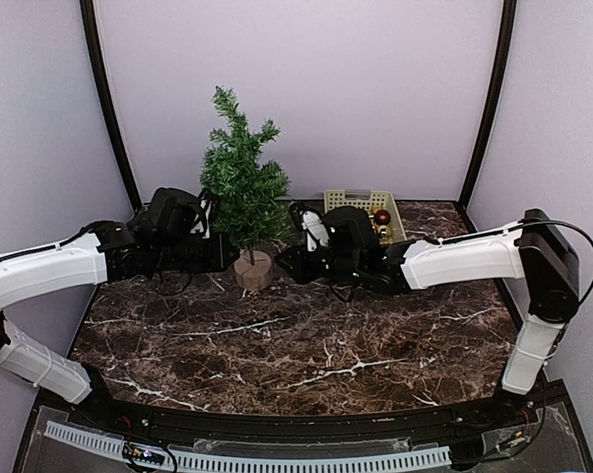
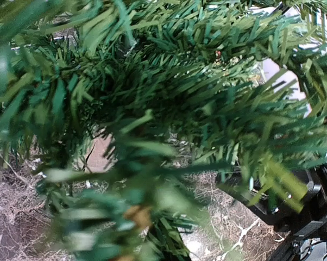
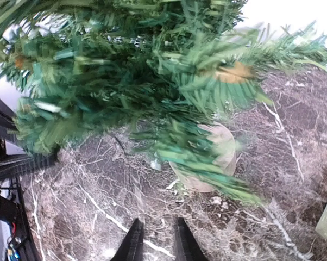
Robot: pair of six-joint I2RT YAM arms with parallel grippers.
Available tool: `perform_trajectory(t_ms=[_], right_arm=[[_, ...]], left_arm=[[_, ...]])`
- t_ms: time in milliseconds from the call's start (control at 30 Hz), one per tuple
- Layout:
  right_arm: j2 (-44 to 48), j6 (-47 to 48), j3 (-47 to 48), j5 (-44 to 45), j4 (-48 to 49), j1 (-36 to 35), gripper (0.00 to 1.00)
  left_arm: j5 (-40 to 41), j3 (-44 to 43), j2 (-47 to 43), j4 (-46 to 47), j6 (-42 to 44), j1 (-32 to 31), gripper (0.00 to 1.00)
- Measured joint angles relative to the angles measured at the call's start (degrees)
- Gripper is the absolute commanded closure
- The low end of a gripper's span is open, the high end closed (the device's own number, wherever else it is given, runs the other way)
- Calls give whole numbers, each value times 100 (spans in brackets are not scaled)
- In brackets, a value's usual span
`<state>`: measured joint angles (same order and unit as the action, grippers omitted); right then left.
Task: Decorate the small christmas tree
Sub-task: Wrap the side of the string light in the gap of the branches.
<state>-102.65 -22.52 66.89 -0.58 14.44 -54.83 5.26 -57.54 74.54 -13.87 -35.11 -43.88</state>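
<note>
- Overview from above: the small christmas tree stands upright on its round tan stump base, toward the back of the dark marbled desk and roughly midway between the two arms.
- Same view: the left claw is pushed in against the tree's lower branches on the left side. Its tips are lost in the needles. It is pressed together, and whether anything sits in its pinch cannot be told.
- Same view: the right claw sits just beside the tree's right flank, level with the lower branches. Whether it touches them cannot be told.
- Same view: behind the right claw a pale yellow basket rests at the back of the desk, with a red ball inside it.
- Left wrist camera: green needles of the tree fill nearly the whole view, some of them blurred, and the claw's own fingers cannot be made out. Marbled desk shows through gaps lower down, and black hardware sits at the lower right.
- Right wrist camera: the two dark fingers of the right claw rise from the bottom edge, slightly spread, with bare desk between them and nothing pinched.
- Same view: the tree spreads blurred across the upper half. Its stump base stands on the desk beyond the fingers, apart from them. A small orange-gold blur shows among the branches, too soft to identify.
</note>
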Motion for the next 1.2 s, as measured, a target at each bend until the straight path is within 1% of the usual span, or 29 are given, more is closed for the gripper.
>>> perform_trajectory(t_ms=[67,133,233,333,433,533,700,800,933,1100,1200], right_arm=[[2,-35,-81,-72,87,57,56],[2,0,-232,-179,179,136,44],[2,24,-455,-302,225,214,30],[37,157,-675,-498,245,271,20],[291,256,-988,-717,199,275,14],[881,358,-1331,-960,149,278,11],[1985,402,-1631,-1239,160,345,8],[2295,400,-1742,-1283,234,468,8],[2124,382,-1860,-1272,299,654,10],[1281,385,-1856,-1224,411,726,14],[715,391,-1744,-1215,431,732,21]], left_arm=[[20,33,-42,0,17,26,100],[22,76,-107,-20,33,70,100],[15,138,-201,-44,63,146,100],[-17,186,-315,-107,120,245,100],[-52,229,-422,-153,177,348,100],[-153,271,-514,-210,269,483,100],[-328,328,-603,-267,428,654,100],[-407,328,-612,-273,483,699,100],[-452,328,-612,-278,520,715,100],[-485,330,-614,-286,557,737,100],[-496,341,-621,-295,555,741,100]])
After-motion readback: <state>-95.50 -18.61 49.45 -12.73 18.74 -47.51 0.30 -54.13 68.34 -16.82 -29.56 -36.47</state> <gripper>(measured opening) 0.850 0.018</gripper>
